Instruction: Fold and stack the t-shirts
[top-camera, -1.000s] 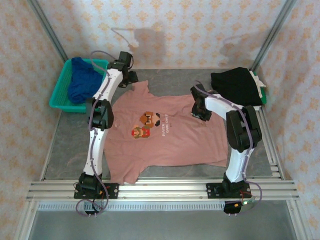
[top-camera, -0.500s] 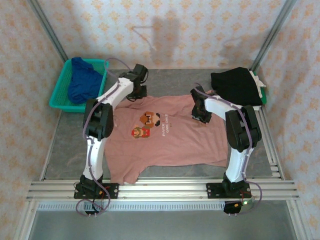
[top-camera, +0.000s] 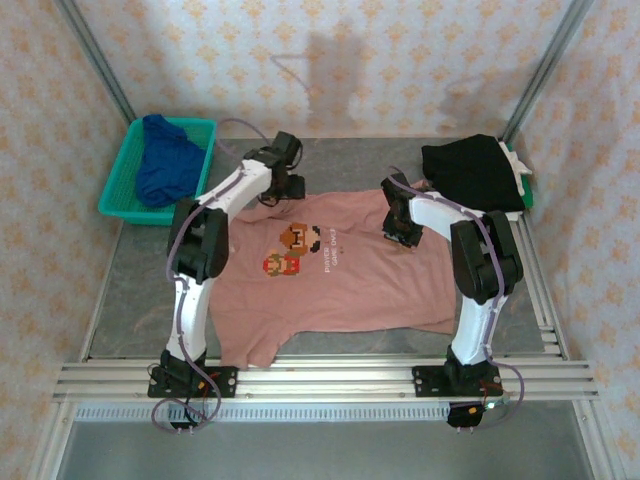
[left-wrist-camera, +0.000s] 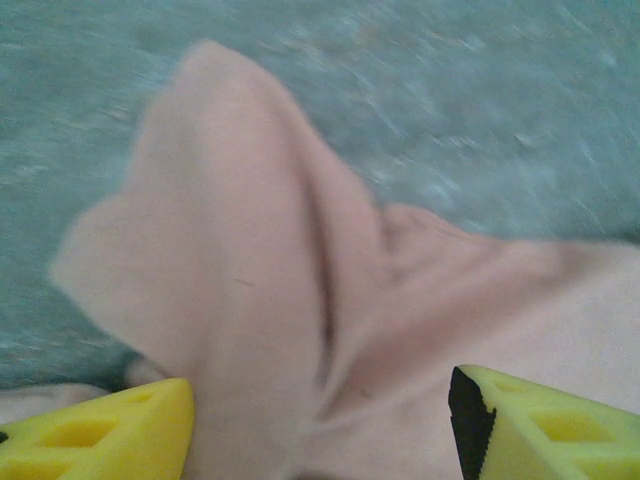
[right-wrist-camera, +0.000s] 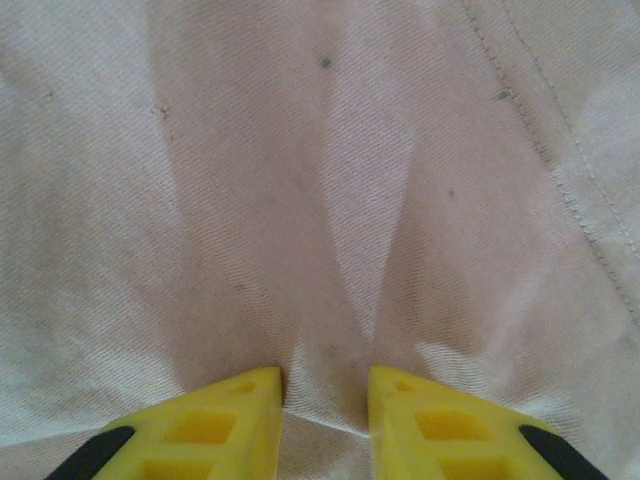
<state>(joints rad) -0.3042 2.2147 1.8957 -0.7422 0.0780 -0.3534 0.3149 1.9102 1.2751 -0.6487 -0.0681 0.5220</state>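
- My left gripper (left-wrist-camera: 320, 395) stands released, a fold of the pink t-shirt (top-camera: 340, 285) between its jaws.
- My right gripper (right-wrist-camera: 325, 385) rests part open on the same shirt.
- Since a second ago, the left has swung rightward.

The pink t-shirt (right-wrist-camera: 330, 200) is matt, fine-weave cloth; the basket (top-camera: 125, 215) is smooth teal plastic.

Only lettering in sight: a few small white lines (top-camera: 328, 257) beside the pixel-art print (top-camera: 290, 248) on the pink t-shirt (top-camera: 350, 295). They read 'PLAYER' and 'GAME OVER' in the top view; the mark after 'PLAYER' is too small to read.
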